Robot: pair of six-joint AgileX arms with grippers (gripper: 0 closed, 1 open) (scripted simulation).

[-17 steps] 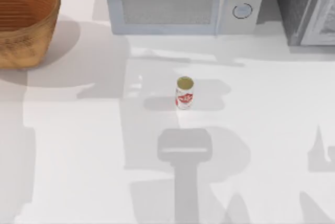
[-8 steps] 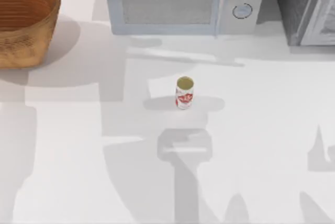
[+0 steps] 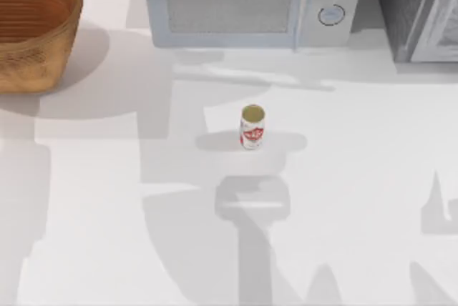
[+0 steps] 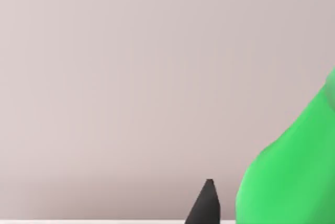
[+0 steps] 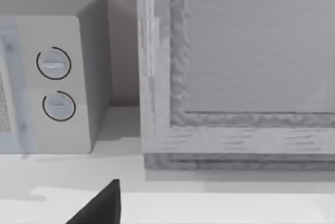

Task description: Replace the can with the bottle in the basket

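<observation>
Still risky: bottle drop-off at basket

Can (image 3: 252, 127) upright mid-table (image 3: 372, 177), well apart from basket (image 3: 43, 63) at far left, so already out. Green bottle (image 4: 293, 171) just beside left gripper (image 4: 207, 203). Right gripper (image 5: 102, 205) facing microwave (image 3: 247, 6), far side. Grip state of either: cannot tell. Likely failure: bottle slipping if loosely held, or catching the basket rim and tipping out on release. Versus a second ago: can and basket unmoved, arm shadows shifted.
</observation>
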